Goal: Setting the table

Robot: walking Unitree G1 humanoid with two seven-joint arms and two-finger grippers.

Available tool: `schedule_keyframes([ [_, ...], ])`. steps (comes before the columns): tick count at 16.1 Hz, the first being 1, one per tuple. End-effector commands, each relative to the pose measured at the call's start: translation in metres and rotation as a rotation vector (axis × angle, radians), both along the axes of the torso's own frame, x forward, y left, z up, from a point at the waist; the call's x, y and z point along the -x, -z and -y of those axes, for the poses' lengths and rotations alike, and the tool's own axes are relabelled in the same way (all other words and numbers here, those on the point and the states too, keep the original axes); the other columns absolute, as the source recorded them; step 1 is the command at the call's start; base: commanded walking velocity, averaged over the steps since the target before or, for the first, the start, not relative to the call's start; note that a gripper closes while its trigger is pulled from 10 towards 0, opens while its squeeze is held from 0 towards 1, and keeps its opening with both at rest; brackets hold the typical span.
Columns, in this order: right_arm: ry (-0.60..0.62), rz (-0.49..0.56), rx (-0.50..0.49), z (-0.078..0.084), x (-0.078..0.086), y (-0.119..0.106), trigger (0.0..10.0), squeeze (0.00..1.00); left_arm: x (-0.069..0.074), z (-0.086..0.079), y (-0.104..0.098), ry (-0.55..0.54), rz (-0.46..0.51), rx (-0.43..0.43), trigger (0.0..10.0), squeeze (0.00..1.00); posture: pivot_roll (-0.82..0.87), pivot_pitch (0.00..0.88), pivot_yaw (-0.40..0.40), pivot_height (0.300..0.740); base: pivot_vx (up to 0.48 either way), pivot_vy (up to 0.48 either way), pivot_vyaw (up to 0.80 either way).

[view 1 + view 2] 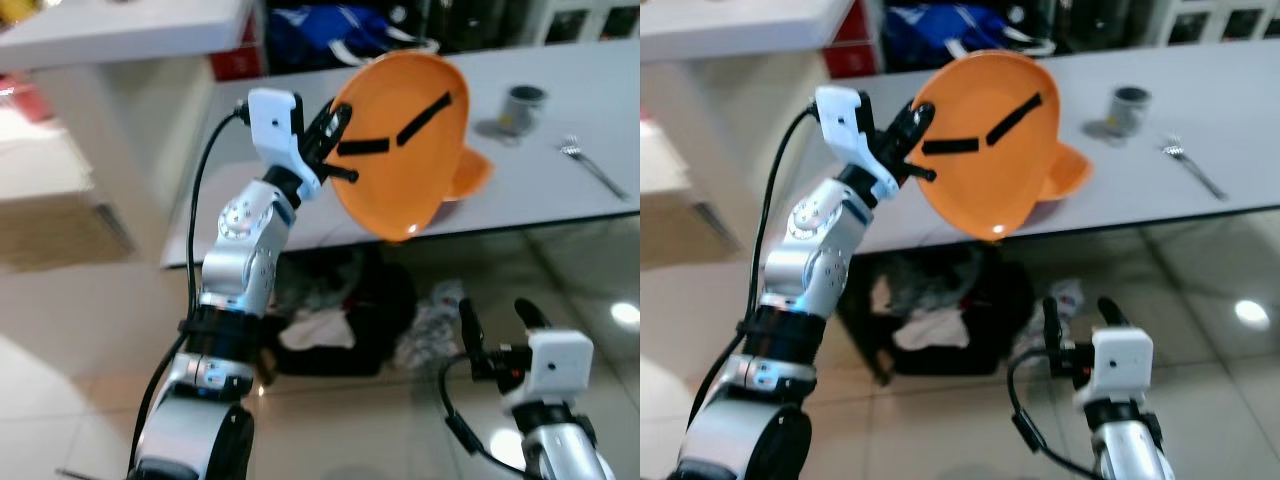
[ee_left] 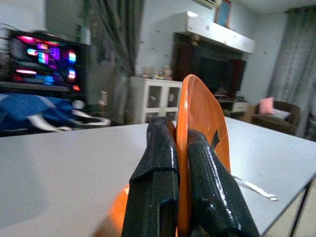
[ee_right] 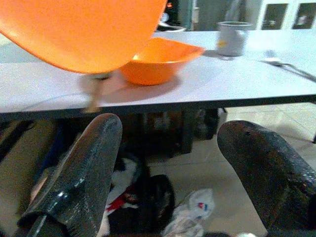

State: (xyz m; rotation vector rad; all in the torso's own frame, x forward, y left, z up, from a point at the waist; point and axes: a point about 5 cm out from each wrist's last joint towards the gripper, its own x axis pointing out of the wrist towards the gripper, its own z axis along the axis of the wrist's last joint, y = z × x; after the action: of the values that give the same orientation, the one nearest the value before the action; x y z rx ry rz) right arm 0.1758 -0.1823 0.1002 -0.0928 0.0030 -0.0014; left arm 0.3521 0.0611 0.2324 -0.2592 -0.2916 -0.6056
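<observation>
Clearly, a round orange plastic plate (image 1: 400, 140) is pinched by its rim between the two black fingers of the left gripper (image 1: 335, 150), and it is held steeply tilted, almost on edge, above the near edge of the long pale grey table (image 1: 560, 190). Two dark strips, whose nature cannot be told, are seen on the plate's face. In the left wrist view the fingers (image 2: 153, 182) are seen closed on either side of the thin orange rim.

Just behind the lower edge of the plate, a shallow orange plastic bowl (image 3: 158, 59) is standing on the table, partly hidden by the plate in the head views. Farther right on the table, a small grey cylindrical cup (image 1: 524, 106) is set upright, and right of that, well apart from it, a silver metal fork (image 1: 592, 166) is laid flat.

In front of the table's near edge and well to the right, the right gripper (image 1: 495, 320) is held at about the height of the table top, its fingers spread apart with nothing between them. Under the table a dark heap of bags and cloth (image 1: 340, 330) is lying.

The plate has not yet been put down. Since it is gripped only at the rim and tilted so steeply, it could be slipped or swung in the fingers. If it is lowered without being levelled first, its lower edge could be driven against the table's edge or the bowl, and the bowl could be pushed away.
</observation>
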Motion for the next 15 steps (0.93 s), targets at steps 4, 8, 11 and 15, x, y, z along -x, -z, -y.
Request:
schedule_keyframes([
  [4, -0.001, 0.005, 0.012, 0.001, -0.006, 0.005, 10.0, 0.00, 0.010, 0.012, -0.015, 0.080, 0.067, 0.030, 0.0, 0.00, -0.08, 0.000, 0.111, 0.740, 0.292, -0.379, 0.00],
  [8, -0.019, 0.012, 0.013, -0.003, -0.009, 0.007, 10.0, 0.00, 0.013, 0.016, -0.018, 0.111, 0.070, 0.042, 0.0, 0.00, -0.08, 0.000, 0.113, 0.740, 0.292, -0.377, 0.00],
  [11, -0.022, 0.017, 0.014, -0.006, -0.012, 0.006, 10.0, 0.00, 0.013, 0.018, -0.017, 0.123, 0.071, 0.029, 0.0, 0.00, -0.08, 0.000, 0.116, 0.740, 0.292, -0.377, 0.00],
  [15, -0.017, 0.038, 0.015, -0.007, -0.015, 0.000, 10.0, 0.00, 0.012, 0.014, -0.001, 0.109, 0.028, -0.032, 0.0, 0.00, -0.08, 0.000, 0.117, 0.740, 0.294, -0.375, 0.00],
])
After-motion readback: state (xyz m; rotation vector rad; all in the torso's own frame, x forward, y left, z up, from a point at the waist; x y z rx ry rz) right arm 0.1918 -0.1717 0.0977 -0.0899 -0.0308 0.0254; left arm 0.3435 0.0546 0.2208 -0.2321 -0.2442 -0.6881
